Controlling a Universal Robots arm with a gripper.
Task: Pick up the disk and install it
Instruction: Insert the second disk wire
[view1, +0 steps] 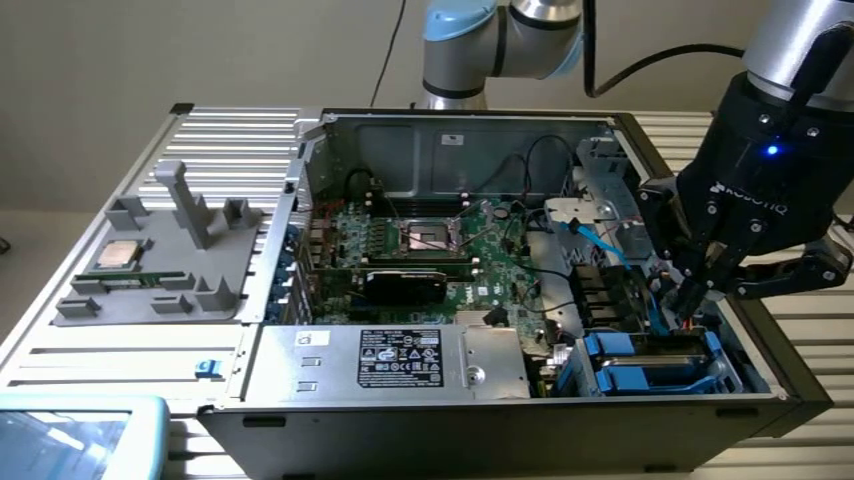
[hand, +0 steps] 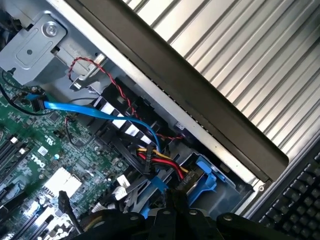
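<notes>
One gripper (view1: 689, 293) (hand: 176, 202) is reaching down into the open case (view1: 441, 135) just above the drive bay at the exterior view's right; whether it is gripping anything, I cannot tell. Two blue-bracketed units are lying in that bay, the disk (view1: 650, 347) on top of the other drive (view1: 654, 380). One chip (view1: 120, 254) is sitting on the grey tray (view1: 160, 290) outside the case.

We are looking at a robotics lab or test bench set up for computer assembly. An opened desktop computer case (view1: 534, 300) lies on a ribbed aluminium work table (view1: 80, 330), its green motherboard (view1: 441, 250) exposed. Beside it sits a grey parts fixture (view1: 160, 260), a robot arm (view1: 494, 40) is mounted behind, and a black keyboard (hand: 300, 200) rests nearby.
</notes>
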